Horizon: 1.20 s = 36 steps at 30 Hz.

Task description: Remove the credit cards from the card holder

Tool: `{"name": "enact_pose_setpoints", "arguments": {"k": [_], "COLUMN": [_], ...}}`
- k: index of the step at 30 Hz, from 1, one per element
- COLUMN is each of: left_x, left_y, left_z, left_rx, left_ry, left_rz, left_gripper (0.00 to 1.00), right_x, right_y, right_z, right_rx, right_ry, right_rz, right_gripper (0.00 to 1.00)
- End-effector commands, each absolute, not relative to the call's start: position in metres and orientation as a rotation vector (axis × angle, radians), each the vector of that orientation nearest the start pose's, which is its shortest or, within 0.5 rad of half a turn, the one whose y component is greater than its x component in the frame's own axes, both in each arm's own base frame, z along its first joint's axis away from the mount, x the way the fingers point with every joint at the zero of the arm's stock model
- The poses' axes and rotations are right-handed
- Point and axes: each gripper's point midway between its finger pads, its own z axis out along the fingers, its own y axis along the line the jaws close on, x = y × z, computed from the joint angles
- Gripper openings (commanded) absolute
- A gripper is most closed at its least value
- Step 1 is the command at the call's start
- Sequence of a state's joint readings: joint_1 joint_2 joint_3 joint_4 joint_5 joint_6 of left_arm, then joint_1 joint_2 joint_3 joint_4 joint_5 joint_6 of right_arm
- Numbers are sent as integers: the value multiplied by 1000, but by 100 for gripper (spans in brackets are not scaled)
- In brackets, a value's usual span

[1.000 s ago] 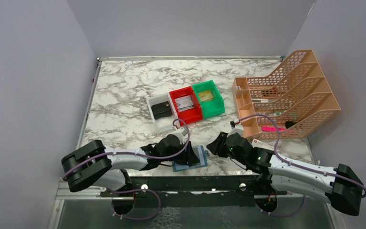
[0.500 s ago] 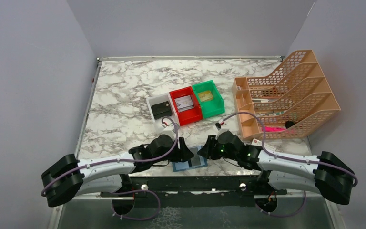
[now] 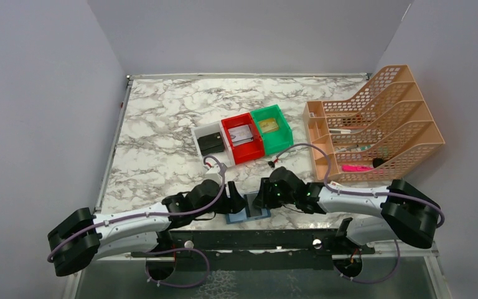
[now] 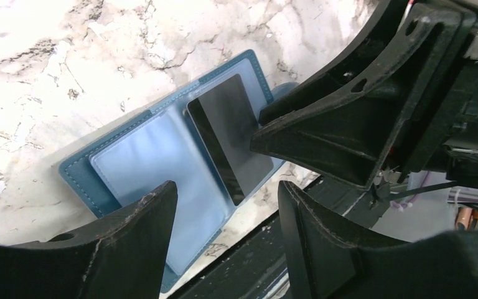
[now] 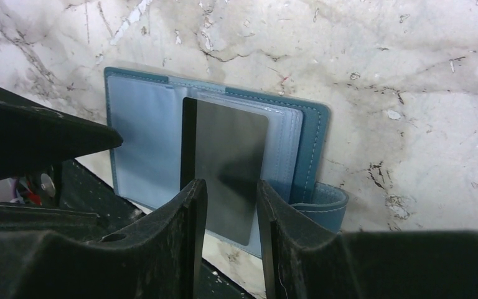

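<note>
The teal-blue card holder lies open and flat at the table's near edge, its lighter blue panels facing up. A dark grey credit card with a black stripe rests on its right half, partly in a clear pocket; the same card shows in the left wrist view. The snap tab sticks out to the right. My left gripper hangs open over the left panel, holding nothing. My right gripper hovers just above the card, open, its jaws a narrow gap apart.
White, red and green bins stand mid-table, the white one holding a black wallet. A peach file organizer fills the right side. A black metal rail runs along the near edge just below the holder.
The right arm has closed in over the card holder. The right gripper has slid left onto the card side. The left gripper has shifted left and opened wider.
</note>
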State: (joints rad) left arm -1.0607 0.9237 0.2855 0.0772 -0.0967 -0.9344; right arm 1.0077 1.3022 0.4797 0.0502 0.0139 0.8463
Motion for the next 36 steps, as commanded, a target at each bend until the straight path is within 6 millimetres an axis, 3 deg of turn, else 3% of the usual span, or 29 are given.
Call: {"name": "enact_pose_setpoints", "arguments": {"k": [1,10,22,29,36], "left_x": [124,120,123,126,128], "left_y": [-275,-292,-281,-285,-273], "left_z": [67,51,21,22,26], "left_rx": [131,190,45,21,-37], "left_ry": [2339,2404,2460,2448,2406], "left_rz": [-1063,-1081,-1015,-1026,-1034], "left_gripper": [64,64,44,30,15], "right_x": [147,140,139,139,140], "right_y": [283,285,283,282,277], "right_z": [28,19,13,13,11], "right_rx": [-219,-206,-205,-204,-182], "right_ry": [2553,2568,2585,2588,2590], "right_rz": [783,836,816,808,779], "right_gripper": [39,30,28,28,28]}}
